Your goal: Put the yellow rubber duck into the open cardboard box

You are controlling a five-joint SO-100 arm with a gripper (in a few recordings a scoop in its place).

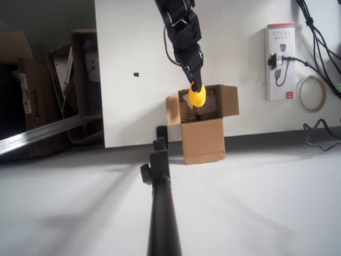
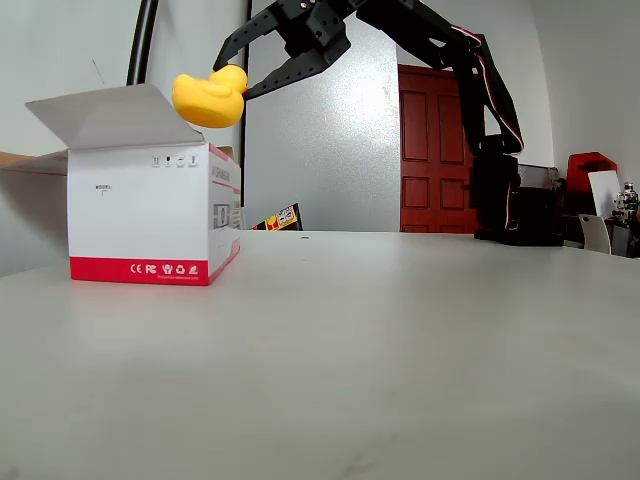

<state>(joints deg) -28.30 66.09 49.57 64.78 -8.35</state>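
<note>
The yellow rubber duck [image 1: 196, 96] hangs in the air directly over the open cardboard box [image 1: 205, 136], whose flaps stand spread. My black gripper [image 1: 195, 84] reaches down from the top of the overhead view, its fingertips at the duck's upper end. In the fixed view the duck [image 2: 208, 98] sits upright, and my gripper [image 2: 233, 80] has its two spread fingers on either side of its head. There the cardboard box shows its white printed outside.
A white printed box with a red stripe [image 1: 279, 61] [image 2: 150, 215] stands right of the cardboard box. A tape roll [image 1: 311, 93] and cables [image 1: 319, 37] lie at the far right. A black pole [image 1: 160, 202] rises in the foreground. Larger cardboard boxes [image 1: 32, 96] sit off the table's left edge.
</note>
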